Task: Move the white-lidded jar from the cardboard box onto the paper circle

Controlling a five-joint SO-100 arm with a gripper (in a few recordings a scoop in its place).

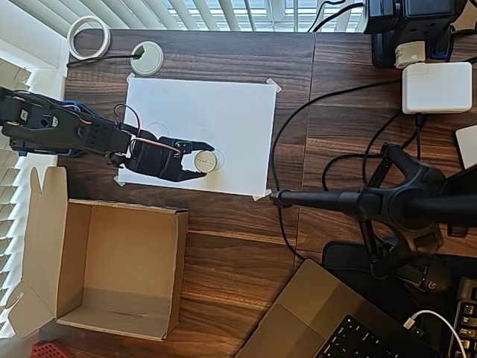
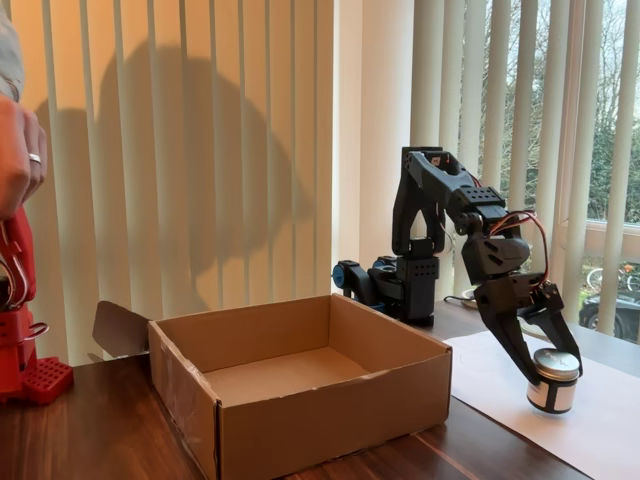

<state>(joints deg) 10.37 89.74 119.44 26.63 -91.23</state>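
The white-lidded jar (image 1: 203, 161) stands upright on the white paper sheet (image 1: 223, 112), with its base at or just above the paper in the fixed view (image 2: 552, 382). My black gripper (image 1: 203, 162) reaches in from the left and is shut on the jar, one finger on each side (image 2: 556, 366). A faint arc of the paper circle (image 1: 221, 158) peeks out at the jar's right edge; the jar covers the rest. The cardboard box (image 1: 74, 261) lies open at lower left of the overhead view, its floor bare (image 2: 280, 375).
A white tape roll (image 1: 89, 37) and a pale round grommet (image 1: 147, 57) lie beyond the paper's far left corner. A black camera stand (image 1: 373, 201), cables, a white charger (image 1: 436, 87) and a laptop (image 1: 335, 321) crowd the right side.
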